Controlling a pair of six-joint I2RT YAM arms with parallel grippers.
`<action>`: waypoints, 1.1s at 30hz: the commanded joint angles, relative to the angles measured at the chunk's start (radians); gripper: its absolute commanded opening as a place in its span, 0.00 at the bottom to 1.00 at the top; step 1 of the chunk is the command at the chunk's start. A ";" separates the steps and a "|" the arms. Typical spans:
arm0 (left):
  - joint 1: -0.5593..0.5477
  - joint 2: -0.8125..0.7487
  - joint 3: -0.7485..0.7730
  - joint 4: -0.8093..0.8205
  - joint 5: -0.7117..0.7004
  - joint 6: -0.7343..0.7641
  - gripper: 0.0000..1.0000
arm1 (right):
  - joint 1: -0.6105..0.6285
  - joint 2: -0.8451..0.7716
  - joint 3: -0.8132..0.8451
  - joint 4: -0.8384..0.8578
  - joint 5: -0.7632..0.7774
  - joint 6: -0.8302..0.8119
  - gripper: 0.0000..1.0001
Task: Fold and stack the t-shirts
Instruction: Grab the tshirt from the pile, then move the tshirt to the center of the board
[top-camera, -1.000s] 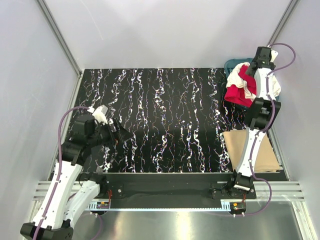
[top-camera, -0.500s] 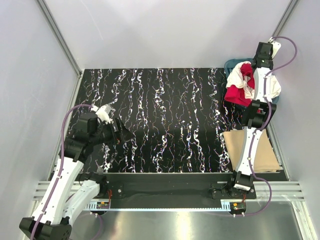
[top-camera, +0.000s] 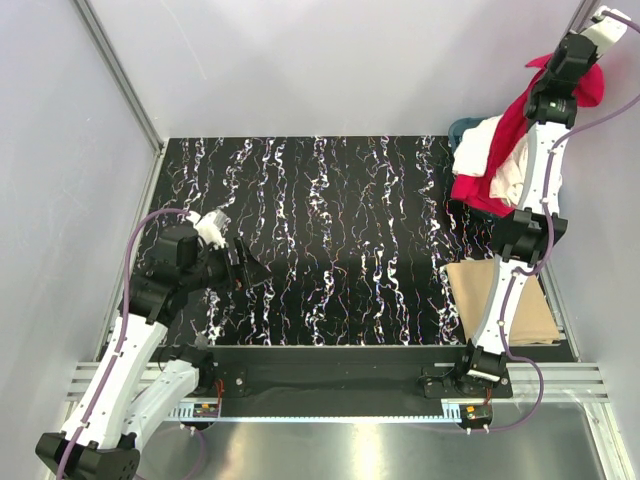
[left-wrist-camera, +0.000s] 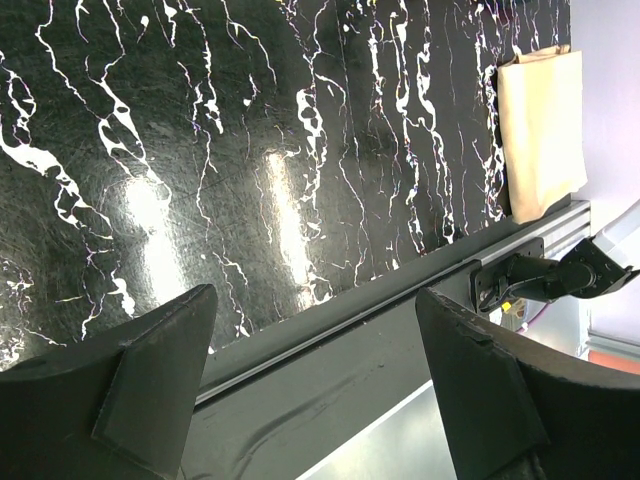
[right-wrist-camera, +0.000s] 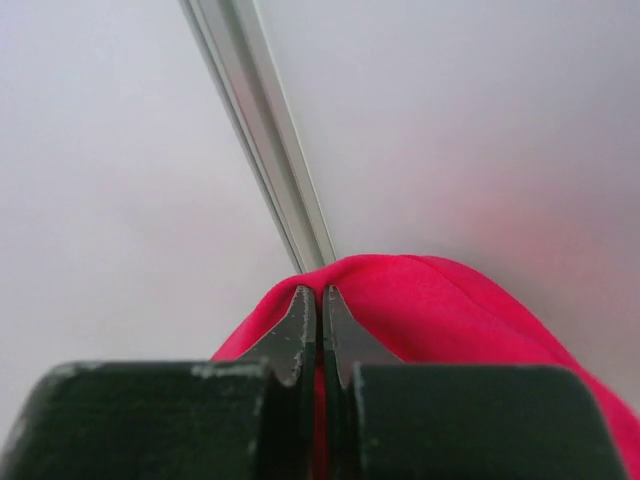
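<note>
**Step in hand:** drawing one shirt out of the heap, ahead of folding it. A folded tan shirt lies at the near right of the worktop, so the task is already under way.

**Red shirt** (top-camera: 478, 190): plain bright red, soft, limp cloth. One bunched edge is pinched in the right jaws, which are clenched hard on it, high over the far right corner and close to the pale wall and an aluminium post (right-wrist-camera: 265, 140). The rest hangs as a slanting band down to the heap, its lower end lodged among white cloth.

**White shirts** (top-camera: 480, 145): cream, crumpled, heaped on the basket. One lies against the red band and may be caught on it. Their number cannot be told.

**Basket** (top-camera: 462, 127): teal, round, at the far right corner, mostly buried under cloth.

**Folded shirt** (top-camera: 540, 315): flat tan cloth with nothing on it, at the near right of the worktop, partly behind the right arm (top-camera: 545, 160).

**Worktop** (top-camera: 330, 220): black, glossy, veined white like marble.

**Left jaws:** released, spread wide and holding nothing, low over the near left of the worktop.

**Next move calls for:** carrying the red shirt clear of the white ones to the middle of the worktop. The left jaws would then take a second edge so it can be spread flat. A white shirt may be dragged along with it.
</note>
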 joint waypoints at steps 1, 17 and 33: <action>-0.005 0.001 0.041 0.030 0.019 0.022 0.86 | -0.015 -0.020 0.040 0.151 0.017 0.039 0.00; -0.007 0.041 0.076 0.019 -0.003 0.011 0.86 | -0.010 -0.261 0.036 0.315 -0.068 0.335 0.00; -0.007 0.026 0.160 0.022 -0.042 -0.202 0.78 | 0.229 -0.663 -0.220 0.081 -0.343 0.742 0.00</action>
